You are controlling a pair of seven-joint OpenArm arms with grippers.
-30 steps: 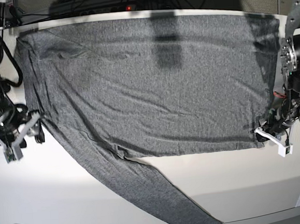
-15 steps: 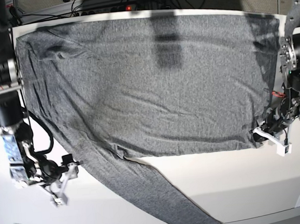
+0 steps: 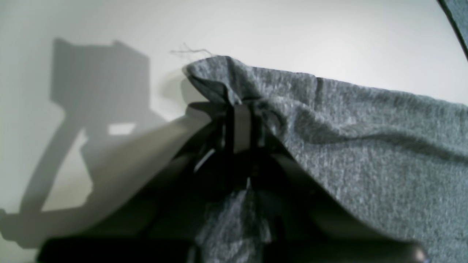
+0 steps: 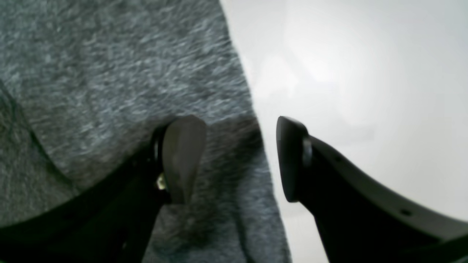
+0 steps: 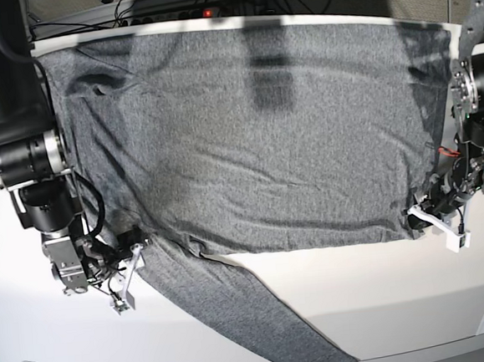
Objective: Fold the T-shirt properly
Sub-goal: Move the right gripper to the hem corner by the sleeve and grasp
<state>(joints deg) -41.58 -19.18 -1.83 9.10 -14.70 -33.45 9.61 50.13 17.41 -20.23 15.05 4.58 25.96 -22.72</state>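
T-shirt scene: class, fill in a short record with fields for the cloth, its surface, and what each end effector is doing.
cloth: heather-grey knit T-shirt, spread flat, one long sleeve trailing toward the front edge
surface: white table
left end effector: shut, pinching the shirt's hem corner
right end effector: open, one finger over the sleeve, the other over bare table, straddling the sleeve edge
fold: not yet begun
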